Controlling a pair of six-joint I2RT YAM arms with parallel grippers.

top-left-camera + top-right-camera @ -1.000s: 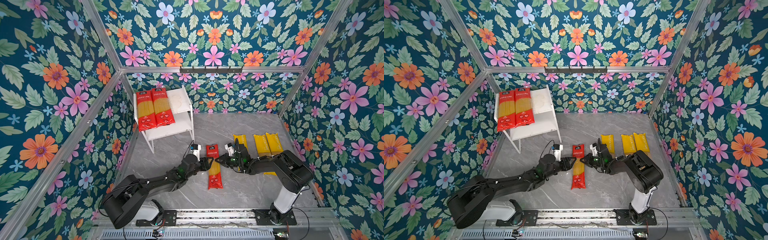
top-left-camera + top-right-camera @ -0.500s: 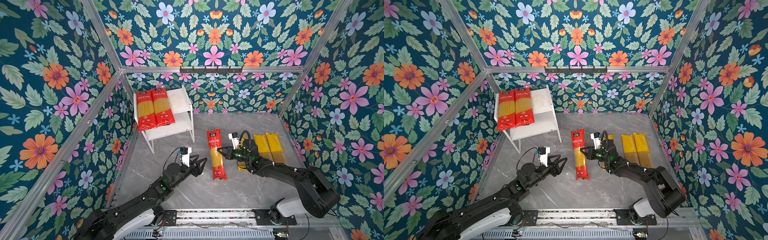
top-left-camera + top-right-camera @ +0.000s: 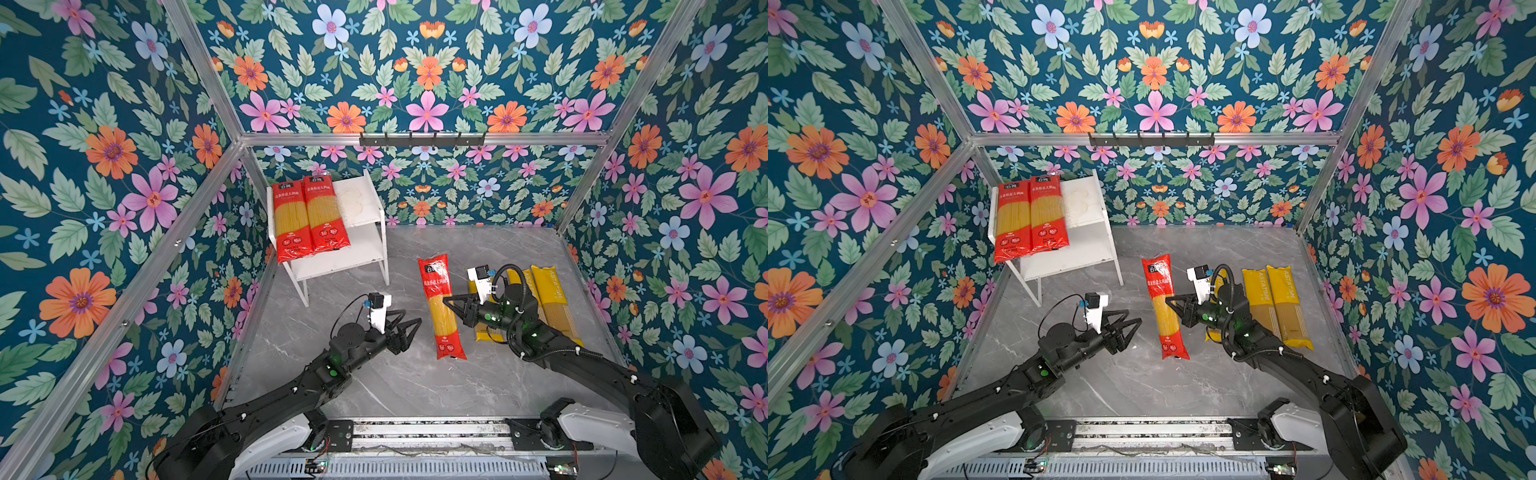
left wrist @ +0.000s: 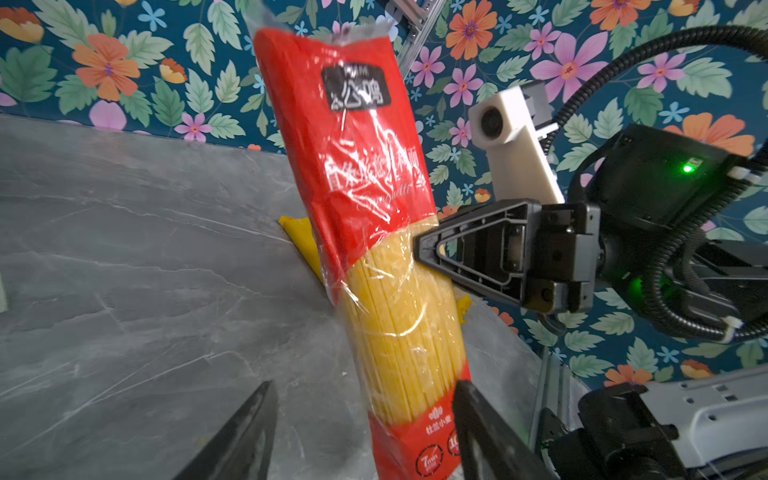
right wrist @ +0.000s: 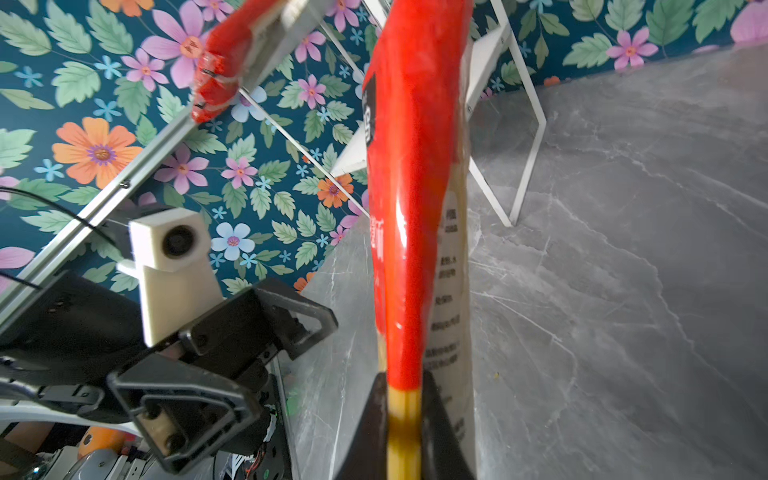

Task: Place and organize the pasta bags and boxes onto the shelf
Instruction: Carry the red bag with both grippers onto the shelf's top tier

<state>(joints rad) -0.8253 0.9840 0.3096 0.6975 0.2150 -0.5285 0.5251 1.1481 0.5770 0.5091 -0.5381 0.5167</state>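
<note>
Red-ended spaghetti bag (image 3: 436, 286) pinched at clear middle by my right claw (image 3: 451, 302), jaws tight on it. Bag tilted, logo end up, over grey marble floor (image 3: 395, 386), between my two arms. Left claw (image 3: 409, 328) spread wide, nothing in it, just beside bag. Two more red bags (image 3: 309, 218) flat side by side on top board of white shelf (image 3: 365, 208), near ends overhanging. Yellow bags (image 3: 548, 299) on floor behind right arm.

- White two-tier shelf (image 3: 360, 199) stands far left.
- Two red-ended bags (image 3: 309, 218) lie side by side on top, overhanging its near edge.
- Third red-ended bag (image 3: 439, 307) is held mid-bench by the right hand (image 3: 448, 300).
- Yellow-ended bags (image 3: 550, 299) lie at the right.
</note>
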